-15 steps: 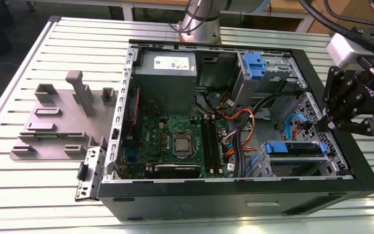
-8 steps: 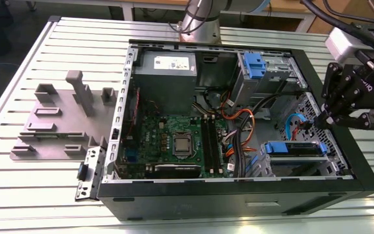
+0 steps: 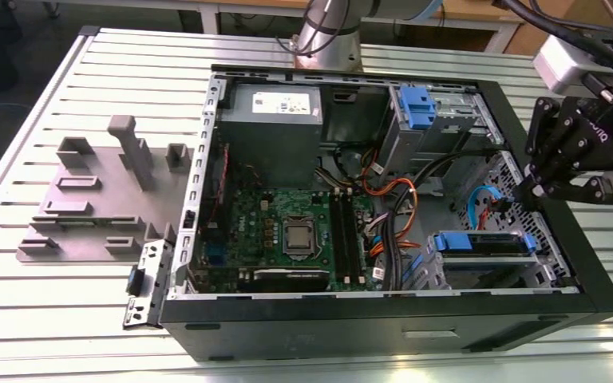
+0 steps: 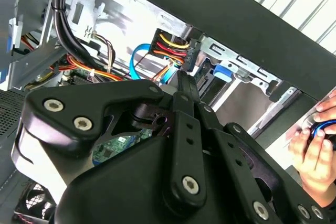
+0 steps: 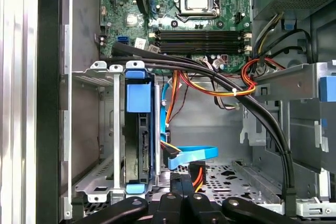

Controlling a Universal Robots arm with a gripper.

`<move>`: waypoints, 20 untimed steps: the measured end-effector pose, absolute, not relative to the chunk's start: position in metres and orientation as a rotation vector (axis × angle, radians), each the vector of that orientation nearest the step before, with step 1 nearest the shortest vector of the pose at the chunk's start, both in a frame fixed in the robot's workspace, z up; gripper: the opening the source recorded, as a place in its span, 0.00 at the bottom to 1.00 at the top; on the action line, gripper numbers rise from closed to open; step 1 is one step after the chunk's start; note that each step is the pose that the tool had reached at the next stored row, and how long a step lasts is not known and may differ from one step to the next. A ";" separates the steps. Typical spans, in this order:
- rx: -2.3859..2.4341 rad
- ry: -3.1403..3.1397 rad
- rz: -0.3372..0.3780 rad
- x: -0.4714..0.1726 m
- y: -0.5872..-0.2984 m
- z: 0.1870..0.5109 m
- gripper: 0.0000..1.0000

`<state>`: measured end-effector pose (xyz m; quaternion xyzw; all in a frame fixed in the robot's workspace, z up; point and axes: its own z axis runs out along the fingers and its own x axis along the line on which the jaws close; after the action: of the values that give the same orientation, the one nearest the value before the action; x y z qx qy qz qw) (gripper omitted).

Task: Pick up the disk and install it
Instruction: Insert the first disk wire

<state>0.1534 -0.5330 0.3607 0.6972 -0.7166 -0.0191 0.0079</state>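
A: Near edge first. Gripper (image 3: 562,179) hangs at right of frame in the exterior view, over the right wall of the open computer case (image 3: 392,319). In both wrist views its fingers (image 4: 185,90) sit pressed together with nothing between them. Clenched, empty.

B: And the disk?

A: Disk (image 5: 137,129) stands on edge in its blue carrier inside the drive cage (image 5: 97,124), left of centre in the first wrist view. In the exterior view it lies lower right inside the case, near the gripper, not touched.

B: Further in?

A: Orange and black cables (image 5: 220,85) cross mid-frame just beyond the cage. Motherboard (image 5: 178,9) across the top. Power supply (image 3: 272,120) at the far wall. Grey fixture (image 3: 99,199) on the bench (image 3: 29,335), left.

B: Risks?

A: My judgement: cables run close to the cage, so fingers could snag one. A person's hand (image 4: 315,153) sits at the case edge, right of frame in the second wrist view, near the arm's path.
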 end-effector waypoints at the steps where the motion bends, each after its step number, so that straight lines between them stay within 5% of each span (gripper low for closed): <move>1: 2.178 -2.239 -0.061 0.154 -0.533 0.361 0.11; 9: 2.165 -2.221 -0.056 0.159 -0.533 0.361 0.11; 14: 2.158 -2.212 -0.059 0.160 -0.532 0.362 0.30; 20: 2.175 -2.174 -0.041 0.160 -0.532 0.362 0.30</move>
<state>0.1600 -0.5318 0.3619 0.7068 -0.7065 -0.0134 0.0332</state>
